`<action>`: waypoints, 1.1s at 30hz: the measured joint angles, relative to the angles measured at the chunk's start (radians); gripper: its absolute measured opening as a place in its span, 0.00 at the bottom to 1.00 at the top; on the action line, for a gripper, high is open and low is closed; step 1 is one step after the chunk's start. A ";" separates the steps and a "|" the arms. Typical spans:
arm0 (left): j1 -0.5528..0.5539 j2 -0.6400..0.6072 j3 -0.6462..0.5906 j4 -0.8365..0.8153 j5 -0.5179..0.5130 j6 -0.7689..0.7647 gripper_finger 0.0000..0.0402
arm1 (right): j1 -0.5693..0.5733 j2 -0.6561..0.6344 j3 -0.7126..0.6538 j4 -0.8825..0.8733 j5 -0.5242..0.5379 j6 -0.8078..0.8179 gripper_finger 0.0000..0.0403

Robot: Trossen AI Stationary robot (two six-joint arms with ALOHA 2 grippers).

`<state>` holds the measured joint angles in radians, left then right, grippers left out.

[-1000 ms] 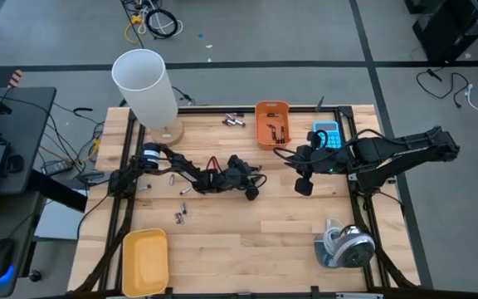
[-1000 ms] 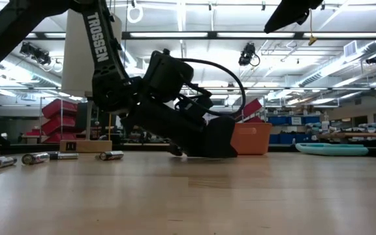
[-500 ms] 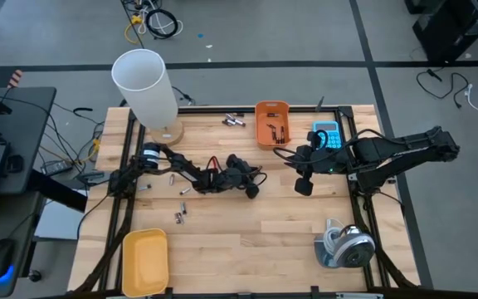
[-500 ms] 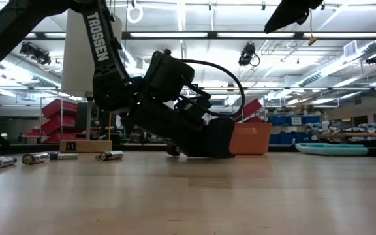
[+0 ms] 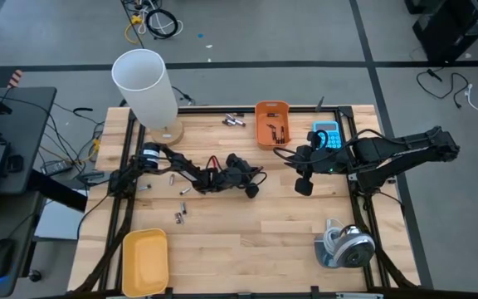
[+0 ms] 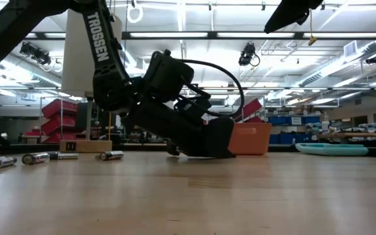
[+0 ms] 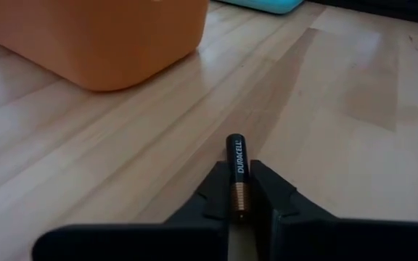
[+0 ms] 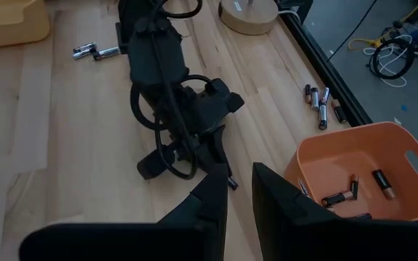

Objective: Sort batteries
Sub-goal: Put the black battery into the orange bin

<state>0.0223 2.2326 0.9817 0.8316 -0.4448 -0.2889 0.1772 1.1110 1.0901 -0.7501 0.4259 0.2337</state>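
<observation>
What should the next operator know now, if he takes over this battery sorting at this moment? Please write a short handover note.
Left tool: down at the table centre, shut on a black Duracell battery that lies on the wood.
Right tool: hovers above the table near the orange bin, holding nothing visible.
Done: a few batteries lie in the orange bin. The yellow tray looks empty.
Left: loose batteries on the table's left part, more to the left of the orange bin. Lift the gripped battery and bin it, then continue with the rest.
</observation>
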 joint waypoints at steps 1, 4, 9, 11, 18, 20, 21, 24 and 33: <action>0.000 0.000 -0.001 0.010 0.009 0.009 0.05 | 0.000 0.000 0.000 0.000 0.000 0.000 0.13; -0.002 -0.003 -0.002 0.038 0.062 0.021 0.05 | 0.000 0.000 0.000 0.000 0.000 0.004 0.13; -0.005 -0.025 -0.004 0.043 0.118 0.048 0.05 | 0.000 0.000 -0.006 0.008 0.000 0.007 0.13; -0.005 -0.038 -0.004 0.049 0.121 0.054 0.05 | 0.000 0.000 -0.028 0.030 0.000 0.006 0.13; -0.008 -0.090 -0.008 0.075 0.156 0.130 0.05 | 0.000 0.001 -0.147 0.094 0.000 0.004 0.13; -0.011 -0.098 -0.008 0.116 0.187 0.162 0.05 | 0.000 0.000 -0.176 0.129 0.000 0.014 0.13; -0.012 -0.103 -0.008 0.138 0.206 0.179 0.05 | 0.000 0.000 -0.193 0.148 0.000 0.018 0.13; -0.013 -0.112 -0.007 0.230 0.260 0.209 0.05 | 0.000 0.000 -0.228 0.186 -0.017 0.018 0.13; -0.014 -0.112 -0.007 0.358 0.362 0.262 0.05 | 0.016 0.000 -0.293 0.313 -0.073 -0.051 0.13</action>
<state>0.0086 2.1208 0.9749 1.1896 -0.0823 -0.0270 0.1934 1.1107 0.7971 -0.4373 0.3525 0.1828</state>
